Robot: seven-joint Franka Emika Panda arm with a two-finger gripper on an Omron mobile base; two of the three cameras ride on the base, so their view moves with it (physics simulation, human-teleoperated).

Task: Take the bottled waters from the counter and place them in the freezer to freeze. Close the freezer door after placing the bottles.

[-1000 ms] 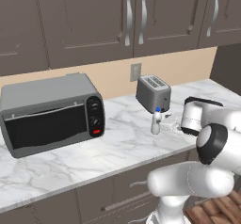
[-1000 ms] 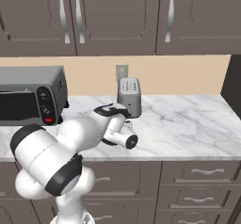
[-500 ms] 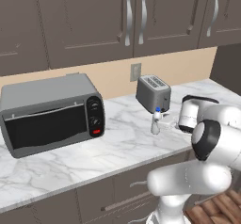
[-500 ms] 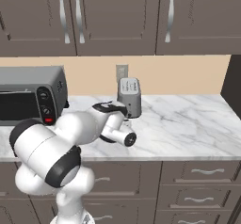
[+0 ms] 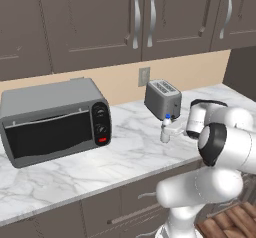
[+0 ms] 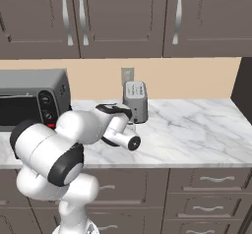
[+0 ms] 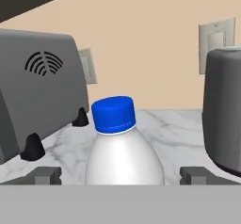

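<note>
Gripper [image 7: 120,178] jaws wide, straddling whitish bottle [image 7: 123,155], fingertips [image 7: 44,175] at its 9 and 3 o'clock; not yet closed. Toaster [image 5: 162,99] just behind, leaving sideways approach.

White arm's wrist nearer the whitish bottle [image 5: 165,131] than a second ago, forearm swung upward.

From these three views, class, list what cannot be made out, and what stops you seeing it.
1. Whitish bottle: lower body hidden behind the gripper's grey body in the hand view.
2. Whitish bottle: hidden behind the arm in the right base view.
3. Toaster oven: its left part cut off by the right base view's edge.
4. Toaster: its right part cut off by the hand view's edge.
</note>
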